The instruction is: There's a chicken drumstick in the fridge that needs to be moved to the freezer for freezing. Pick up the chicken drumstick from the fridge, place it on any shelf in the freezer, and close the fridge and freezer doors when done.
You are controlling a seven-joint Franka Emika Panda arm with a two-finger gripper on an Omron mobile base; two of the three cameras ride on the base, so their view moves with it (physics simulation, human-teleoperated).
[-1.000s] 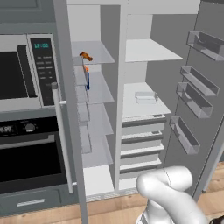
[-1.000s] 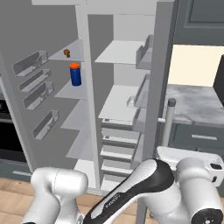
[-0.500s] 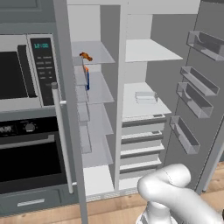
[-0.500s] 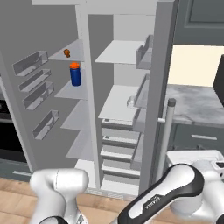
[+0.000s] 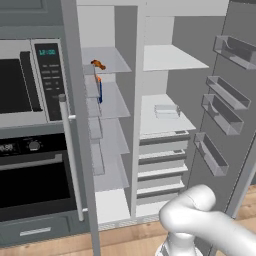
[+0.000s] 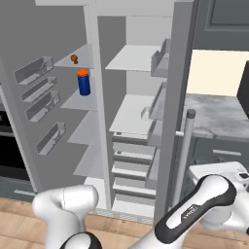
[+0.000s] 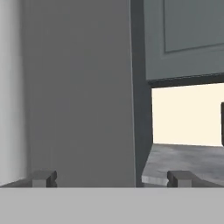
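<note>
Lying on the top shelf [image 5: 114, 61] of the freezer [image 5: 111, 150], the chicken drumstick [image 5: 97, 64], one level above the blue can [image 6: 83, 82]. Apparently leaving just the two doors to close, judging from that placement.

Standing wide apart and holding nothing, the jaws of the gripper [image 7: 111, 178], pointing at the flat grey outer face of the fridge door [image 7: 78, 87], with the marble counter [image 7: 188, 159] just past its edge.

Risking a poor push: pressing near the free edge with spread fingers could mean slipping off the panel toward the counter, or catching the vertical door handle [image 6: 184, 146]. Swinging the door in fast could also mean a bounce that leaves the fridge [image 5: 159, 30] ajar. Forgetting the freezer door [image 5: 75, 110] on the far side would leave the task unfinished.

Showing the drumstick, the can and both open compartments, the two base views; giving the jaw opening, the hand view. Revealing the freezer door's handle [image 5: 70, 150] and the oven beside it, the left base view; revealing the door bins and the folded arm beside the fridge door, the right base view.
</note>
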